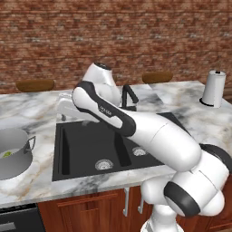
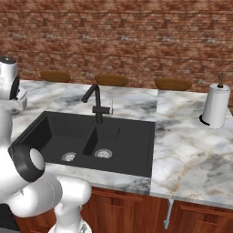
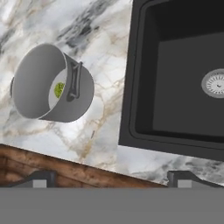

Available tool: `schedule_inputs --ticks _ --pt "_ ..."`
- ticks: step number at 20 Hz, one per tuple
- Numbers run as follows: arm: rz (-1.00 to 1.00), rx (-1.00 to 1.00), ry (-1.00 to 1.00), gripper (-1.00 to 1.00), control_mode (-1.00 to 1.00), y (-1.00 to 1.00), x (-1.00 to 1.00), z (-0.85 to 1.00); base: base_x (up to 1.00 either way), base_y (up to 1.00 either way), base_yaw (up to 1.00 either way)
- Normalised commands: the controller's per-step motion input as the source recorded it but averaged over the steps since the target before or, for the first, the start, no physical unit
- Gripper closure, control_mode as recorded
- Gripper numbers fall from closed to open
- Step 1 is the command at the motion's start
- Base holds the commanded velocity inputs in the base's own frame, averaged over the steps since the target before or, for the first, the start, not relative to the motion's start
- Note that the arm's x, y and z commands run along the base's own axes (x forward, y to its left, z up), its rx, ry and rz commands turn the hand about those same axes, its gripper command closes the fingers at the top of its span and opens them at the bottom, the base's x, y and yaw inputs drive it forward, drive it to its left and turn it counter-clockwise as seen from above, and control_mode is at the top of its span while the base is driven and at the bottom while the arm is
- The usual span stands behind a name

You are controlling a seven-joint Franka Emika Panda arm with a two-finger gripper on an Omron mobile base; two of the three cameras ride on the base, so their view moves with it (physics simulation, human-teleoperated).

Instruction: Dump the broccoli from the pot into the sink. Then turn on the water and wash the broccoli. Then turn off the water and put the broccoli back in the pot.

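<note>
Fingertips point(image 3: 40, 178) spread wide apart, holding nothing. Pot point(image 3: 52, 83): upright on marble counter point(image 3: 100, 39), beside sink point(image 3: 175, 87); broccoli point(image 3: 59, 89) inside. We judge pot lies ahead, toward our left finger.

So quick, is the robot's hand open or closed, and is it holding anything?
Hand: open, fingertips spread wide apart, holding nothing. It is above the counter edge, between the pot and the sink.
</note>
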Motion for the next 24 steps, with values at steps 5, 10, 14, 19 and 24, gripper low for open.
schedule_inputs --ticks 5,10,14,19,24 --pt "0.00 0.05 0.08 -1.00 -1.00 0.34 0.03 0.00 0.00 0.00 0.00" --pt "0.00 0.01 0.07 -1.00 -1.00 0.40 0.07 -0.07 0.00 0.00 0.00" --pt "0.00 0.00 0.05 -1.00 -1.00 0.47 0.08 -0.23 0.00 0.00 0.00" --pt "0.00 0.00 0.03 -1.00 -1.00 0.40 0.09 -0.29 0.00 0.00 0.00" --pt "0.00 0.00 0.02 -1.00 -1.00 0.32 0.09 -0.26 0.00 0.00 0.00"
